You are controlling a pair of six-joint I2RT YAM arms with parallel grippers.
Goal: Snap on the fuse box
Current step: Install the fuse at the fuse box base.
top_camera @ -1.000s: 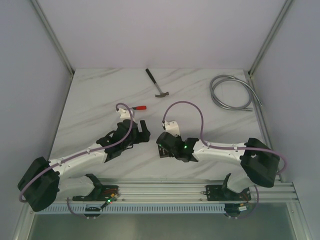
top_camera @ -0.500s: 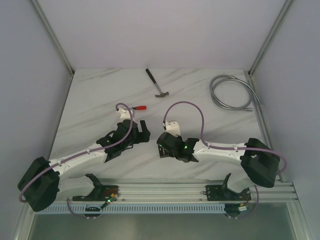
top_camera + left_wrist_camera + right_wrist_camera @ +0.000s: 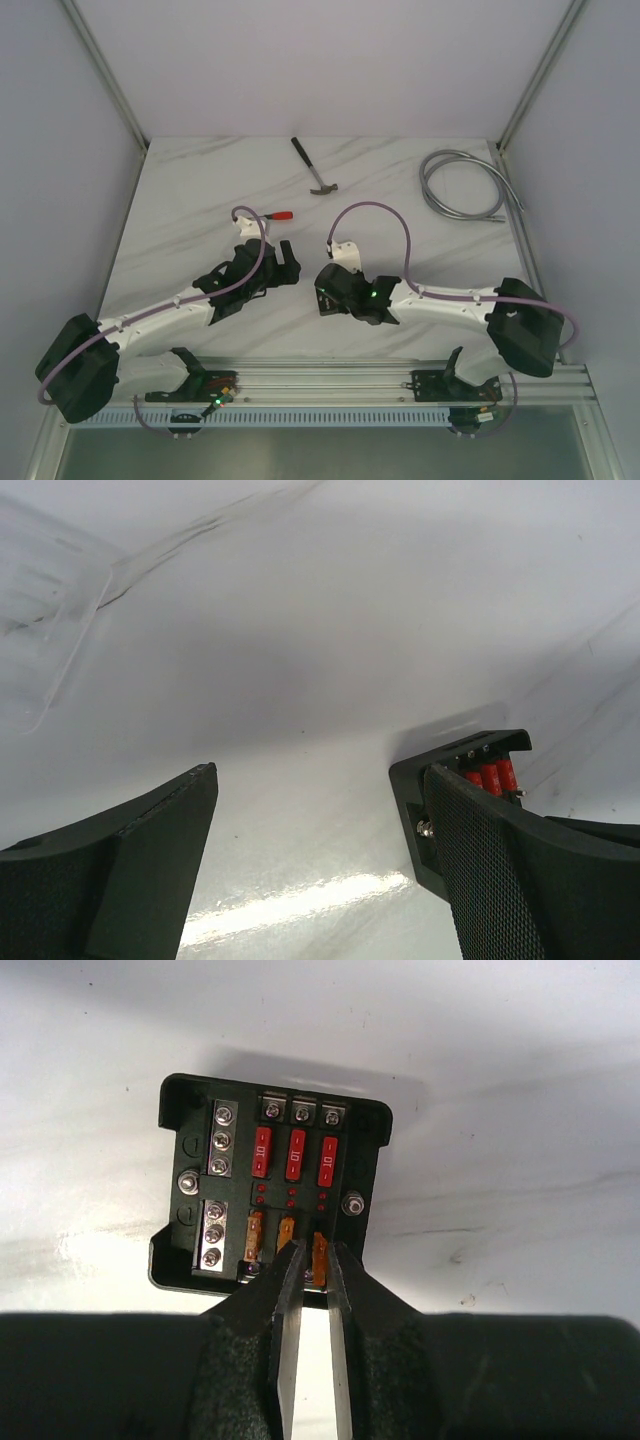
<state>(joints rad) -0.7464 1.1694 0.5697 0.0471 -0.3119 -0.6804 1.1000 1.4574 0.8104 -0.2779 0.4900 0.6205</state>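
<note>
Right wrist view: uncovered fuse box (image 3: 270, 1192) flat on the white tabletop (image 3: 500, 1100), slots filled, cover not yet snapped on.

Nearest, right pincer (image 3: 313, 1256) parted only a sliver, straddling the rightmost orange fuse (image 3: 320, 1250) with a thin gap beside it, so judged not clamping. Just beyond, three orange fuses in the box's near row and three red fuses (image 3: 296, 1153) in the far row, each printed "10"; no brand legible. From the left wrist, left pincer (image 3: 318, 815) spread wide and empty, box just beside one finger, with a clear plastic piece (image 3: 50, 650) farther off, possibly the cover. Judged roughly midway: fuses seated, lid fetching and pressing down left to do. Farthest, in the top view, a hammer (image 3: 314, 167) and a coiled hose (image 3: 462, 186) well apart from both arms.
</note>
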